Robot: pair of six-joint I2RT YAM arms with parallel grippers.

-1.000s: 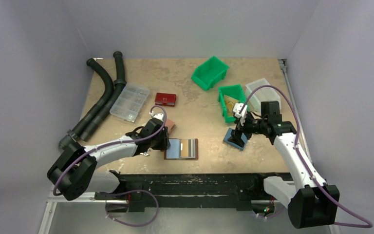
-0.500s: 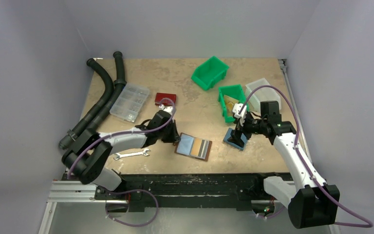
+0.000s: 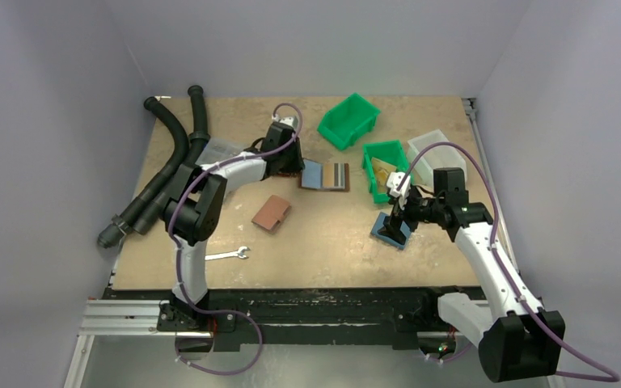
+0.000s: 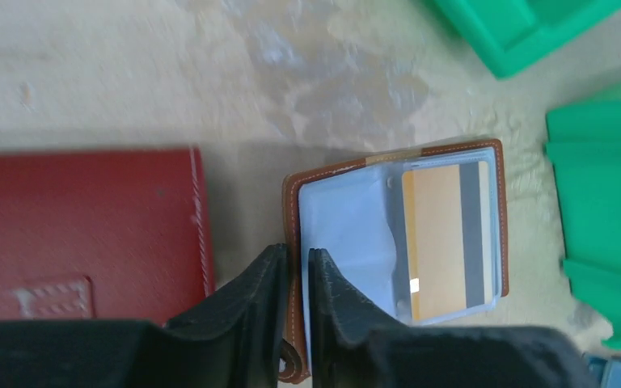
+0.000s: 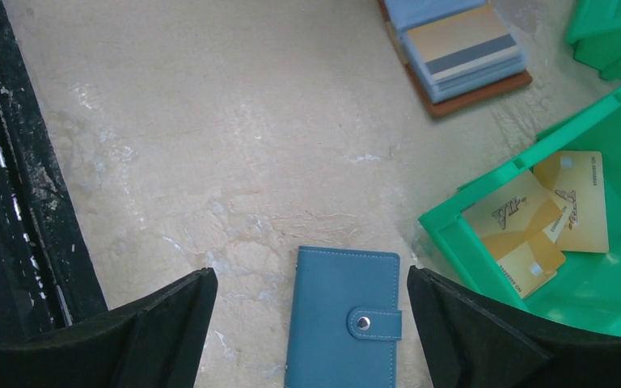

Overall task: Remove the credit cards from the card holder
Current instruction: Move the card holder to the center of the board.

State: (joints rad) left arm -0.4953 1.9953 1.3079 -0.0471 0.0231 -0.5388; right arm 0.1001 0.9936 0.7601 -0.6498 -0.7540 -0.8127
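One second's change: the holder [image 3: 324,175] has gone from 6 o'clock on the table [image 3: 340,234] to about 12, dragged by your left gripper [image 4: 295,260], whose jaws are pinched onto its brown edge. A card [image 4: 445,239] remains in the clear sleeve; other cards [image 5: 538,226] lie in the bin [image 5: 453,250] — so I judge extraction part done. Left arm reaches far forward, wrist low. Right gripper [image 5: 311,299] hangs wide and empty over the pouch [image 5: 341,339] at 4 o'clock.

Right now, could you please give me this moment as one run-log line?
left jaws: shut on card holder edge | credit card: in sleeve, not out | right jaws: open above blue pouch
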